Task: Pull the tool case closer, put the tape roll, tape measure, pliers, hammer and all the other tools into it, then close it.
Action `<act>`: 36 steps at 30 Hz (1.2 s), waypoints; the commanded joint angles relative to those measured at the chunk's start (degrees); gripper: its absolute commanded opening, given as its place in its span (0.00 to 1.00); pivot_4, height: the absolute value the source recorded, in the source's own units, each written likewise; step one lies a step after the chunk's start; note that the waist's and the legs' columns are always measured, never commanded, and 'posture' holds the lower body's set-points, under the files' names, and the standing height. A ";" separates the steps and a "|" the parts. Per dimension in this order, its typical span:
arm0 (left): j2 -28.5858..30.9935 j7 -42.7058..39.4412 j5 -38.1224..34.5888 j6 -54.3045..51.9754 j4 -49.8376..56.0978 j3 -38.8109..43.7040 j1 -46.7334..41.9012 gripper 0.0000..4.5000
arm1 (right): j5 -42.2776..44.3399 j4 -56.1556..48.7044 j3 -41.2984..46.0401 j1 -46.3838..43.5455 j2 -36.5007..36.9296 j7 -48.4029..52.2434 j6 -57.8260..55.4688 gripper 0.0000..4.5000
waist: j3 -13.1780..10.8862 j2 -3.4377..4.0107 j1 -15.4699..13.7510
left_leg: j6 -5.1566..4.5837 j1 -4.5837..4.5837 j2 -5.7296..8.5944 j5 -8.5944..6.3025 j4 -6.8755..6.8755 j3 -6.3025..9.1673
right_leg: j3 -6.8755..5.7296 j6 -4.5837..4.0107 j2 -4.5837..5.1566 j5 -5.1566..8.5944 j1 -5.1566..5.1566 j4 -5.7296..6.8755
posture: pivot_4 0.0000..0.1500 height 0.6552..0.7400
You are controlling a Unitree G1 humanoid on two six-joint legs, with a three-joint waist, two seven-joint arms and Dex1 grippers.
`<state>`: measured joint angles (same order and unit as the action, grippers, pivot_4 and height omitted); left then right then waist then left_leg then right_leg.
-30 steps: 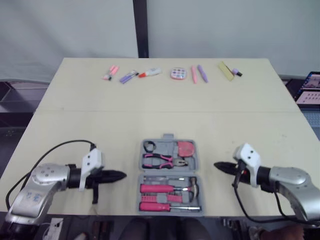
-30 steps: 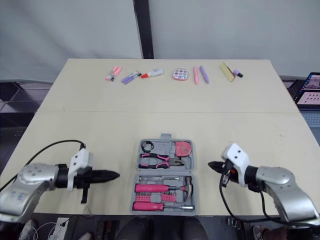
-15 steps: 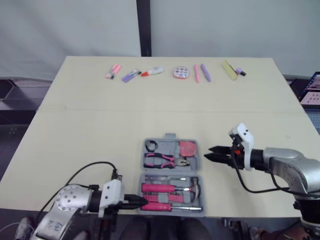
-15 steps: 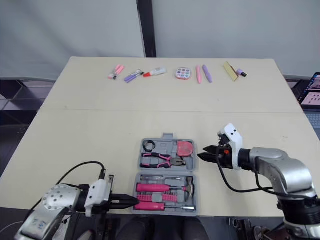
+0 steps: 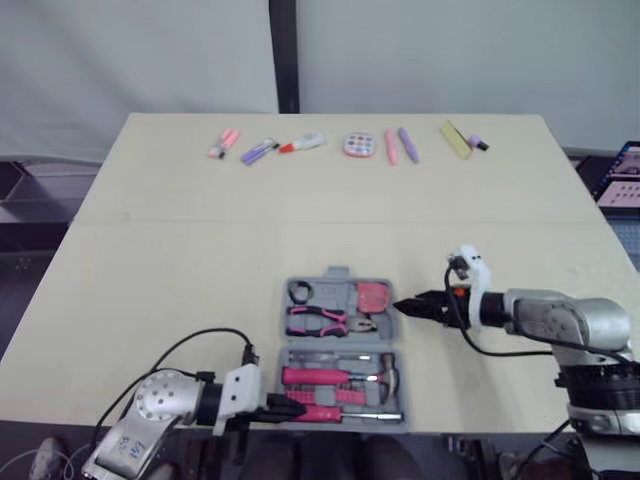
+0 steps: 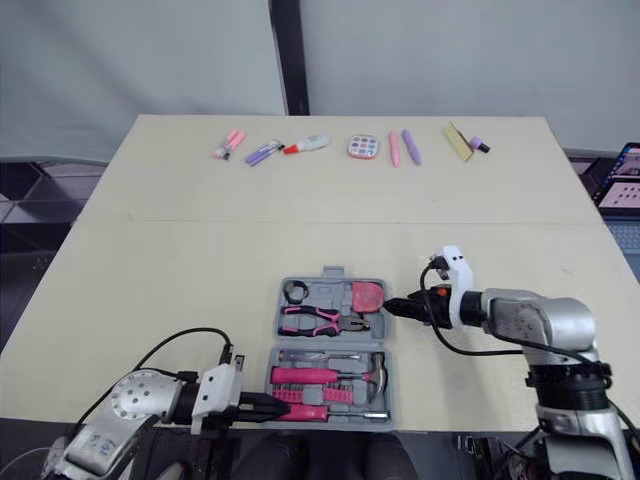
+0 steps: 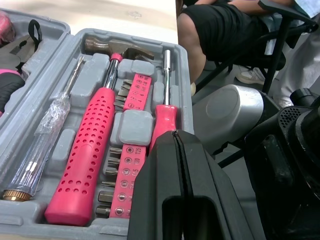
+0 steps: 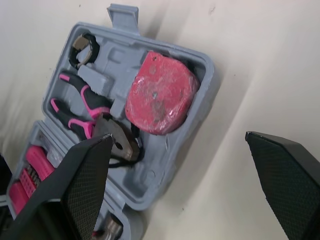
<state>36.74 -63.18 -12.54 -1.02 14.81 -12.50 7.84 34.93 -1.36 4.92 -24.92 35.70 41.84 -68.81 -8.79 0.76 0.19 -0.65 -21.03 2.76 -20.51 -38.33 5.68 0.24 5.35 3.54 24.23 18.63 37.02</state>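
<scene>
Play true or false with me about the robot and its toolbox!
1. The tool case is lying open on the table. True.
2. The tape measure sits on the table outside the case. False: it is in the far half of the case, next to the pliers.
3. The left gripper has its fingers shut, at the near left corner of the case. True.
4. The right gripper is holding the hammer. False: it is open and empty by the right edge of the case, and the hammer lies in the near half.
</scene>
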 commanded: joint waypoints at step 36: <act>0.13 4.68 7.64 5.53 -12.57 -6.41 -3.50 0.00 | 9.40 -4.39 0.34 -4.60 -7.05 7.67 -3.48 1.00 | 0.04 0.24 1.42 | 0.03 0.31 0.02 0.02 0.11 0.04 | 0.06 0.00 0.05 0.00 0.17 0.70 | 1.00 0.92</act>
<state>36.48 -60.07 -8.53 5.50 6.09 -18.69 3.56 40.38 -0.45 4.98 -29.75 28.17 46.83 -70.60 -8.75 1.00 1.61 -0.62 -20.72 2.78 -20.50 -38.22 5.71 0.31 5.35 3.59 24.23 18.80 37.72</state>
